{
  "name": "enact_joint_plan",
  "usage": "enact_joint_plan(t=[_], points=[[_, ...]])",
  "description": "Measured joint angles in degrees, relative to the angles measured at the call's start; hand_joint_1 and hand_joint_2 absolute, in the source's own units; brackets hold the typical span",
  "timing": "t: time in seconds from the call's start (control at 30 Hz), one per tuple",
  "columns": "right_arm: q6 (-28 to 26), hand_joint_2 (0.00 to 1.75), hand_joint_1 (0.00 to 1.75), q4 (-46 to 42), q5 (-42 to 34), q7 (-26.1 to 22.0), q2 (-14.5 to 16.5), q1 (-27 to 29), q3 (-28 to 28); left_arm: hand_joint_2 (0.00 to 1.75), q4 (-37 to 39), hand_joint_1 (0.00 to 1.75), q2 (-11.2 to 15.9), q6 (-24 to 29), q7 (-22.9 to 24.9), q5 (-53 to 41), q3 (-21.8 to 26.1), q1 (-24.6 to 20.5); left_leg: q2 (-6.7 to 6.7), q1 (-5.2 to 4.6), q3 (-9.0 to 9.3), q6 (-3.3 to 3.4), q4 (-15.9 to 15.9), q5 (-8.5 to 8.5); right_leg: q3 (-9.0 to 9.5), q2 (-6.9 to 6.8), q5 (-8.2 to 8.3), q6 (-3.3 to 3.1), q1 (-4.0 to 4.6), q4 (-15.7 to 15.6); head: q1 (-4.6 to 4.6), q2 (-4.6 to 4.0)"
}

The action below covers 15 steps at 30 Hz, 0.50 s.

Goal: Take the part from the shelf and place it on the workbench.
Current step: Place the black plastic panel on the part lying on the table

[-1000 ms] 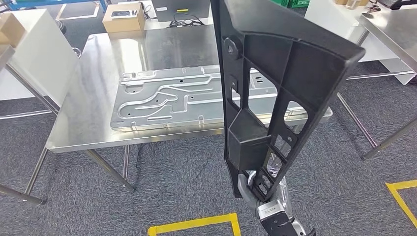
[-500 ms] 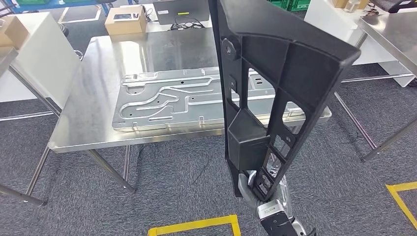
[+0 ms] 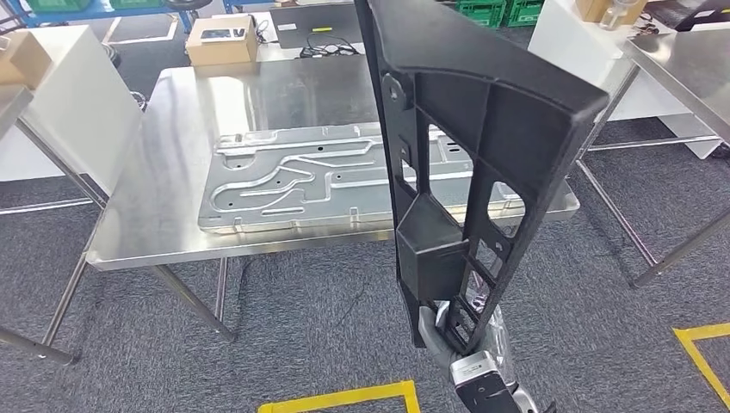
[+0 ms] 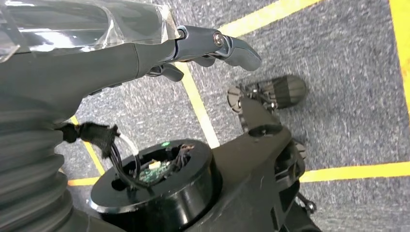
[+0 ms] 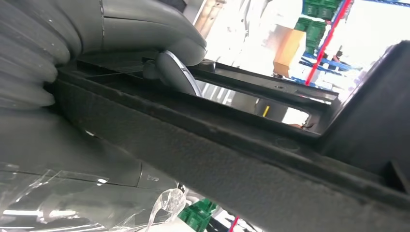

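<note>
A large black ribbed plastic part [image 3: 482,129] stands upright in front of me, hiding the workbench's right portion. My right hand [image 3: 448,331] grips it at its lower end, low in the head view; in the right wrist view the grey thumb [image 5: 145,29] wraps over the part's edge [image 5: 241,159]. The steel workbench [image 3: 163,172] lies ahead with a stamped silver metal plate [image 3: 293,176] lying flat on it. My left hand [image 4: 121,53] hangs over the carpet with its fingers extended, holding nothing.
A cardboard box [image 3: 222,40] and a dark pad with cables [image 3: 318,21] sit at the workbench's far end. A white cabinet [image 3: 60,95] stands left, a second steel table [image 3: 689,60] right. Yellow tape [image 3: 344,397] marks the carpet near my feet.
The whole view has shifted slightly, so the camera has moved: the workbench sits a little lower and nearer. The right hand holds the black part the same way.
</note>
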Motion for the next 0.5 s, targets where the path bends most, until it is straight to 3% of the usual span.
enact_joint_plan(t=[0.07, 0.13, 0.23, 0.27, 0.33, 0.4, 0.43, 0.47, 0.5], points=[[0.1, 1.75, 1.75, 0.0, 0.2, 0.1, -0.1, 0.0, 0.0, 1.75, 0.0, 0.00, -0.1, 0.0, 0.0, 0.2, 0.0, 0.1, -0.02, 0.39, 0.36, -0.99, 0.3, -0.40, 4.61, 0.01, 4.10, 0.46, -0.48, -9.4, 0.03, 0.00], [0.2, 1.75, 1.75, -0.1, 0.4, 0.2, -0.1, 0.0, 0.0, 1.75, 0.0, 0.00, -0.1, -0.1, -0.1, 0.5, 0.2, 0.0, 0.00, 0.40, 0.56, -2.00, 0.4, -0.72, 7.12, 0.01, 5.25, -0.10, -0.56, -14.7, 0.08, -0.01], [0.3, 1.75, 1.75, -0.3, 0.5, 0.3, -0.2, 0.2, 0.0, 1.75, 0.0, 0.00, -0.2, -0.1, -0.2, 0.7, 0.5, 0.0, 0.03, 0.38, 0.76, -3.13, 1.0, -0.70, 7.72, 0.03, 5.72, -2.11, -0.49, -15.3, 0.07, -0.01], [0.3, 1.75, 1.75, -0.3, 0.6, 0.4, -0.2, 0.2, 0.0, 1.75, 0.0, 0.00, -0.3, -0.1, -0.2, 0.7, 0.6, 0.1, 0.06, 0.46, 0.23, -3.32, 2.4, -1.40, 8.06, 0.02, 5.85, -2.59, -0.51, -15.5, 0.05, -0.02], [0.5, 1.75, 1.75, -0.5, 0.7, 0.5, -0.3, 0.1, 0.0, 1.75, 0.0, 0.00, -0.3, -0.1, -0.2, 1.0, 0.9, 0.0, 0.12, 0.50, -3.35, -3.46, 9.4, -4.91, 8.50, 0.00, 6.05, -3.17, -0.40, -16.0, 0.06, -0.02], [0.6, 1.75, 1.75, -0.5, 0.8, 0.7, -0.3, 0.2, 0.0, 1.75, 0.0, 0.00, -0.3, -0.1, -0.2, 1.4, 1.1, 0.0, 0.12, 0.45, -8.69, -3.49, 18.8, -8.76, 8.63, 0.04, 5.93, -3.50, -0.15, -16.1, 0.07, -0.01], [0.7, 1.75, 1.75, -0.5, 0.9, 0.8, -0.3, 0.2, 0.0, 1.75, 0.0, 0.00, -0.3, -0.1, -0.2, 1.6, 1.2, 0.1, 0.12, 0.42, -10.46, -3.44, 21.4, -9.39, 8.75, 0.08, 5.79, -3.62, -0.01, -16.1, 0.07, -0.01], [0.8, 1.75, 1.75, -0.5, 1.0, 0.9, -0.3, 0.2, 0.0, 1.75, 0.0, 0.00, -0.3, -0.1, -0.2, 1.8, 1.2, 0.2, 0.12, 0.36, -11.07, -3.26, 21.5, -8.84, 8.94, 0.14, 5.60, -3.69, 0.11, -16.1, 0.07, -0.01], [0.8, 1.75, 1.75, -0.5, 1.1, 0.9, -0.3, 0.2, 0.0, 1.75, 0.0, 0.00, -0.3, -0.1, -0.2, 2.0, 1.3, 0.3, 0.12, 0.25, -10.36, -2.95, 18.9, -7.10, 9.20, 0.21, 5.41, -3.69, 0.19, -16.1, 0.07, -0.01]])
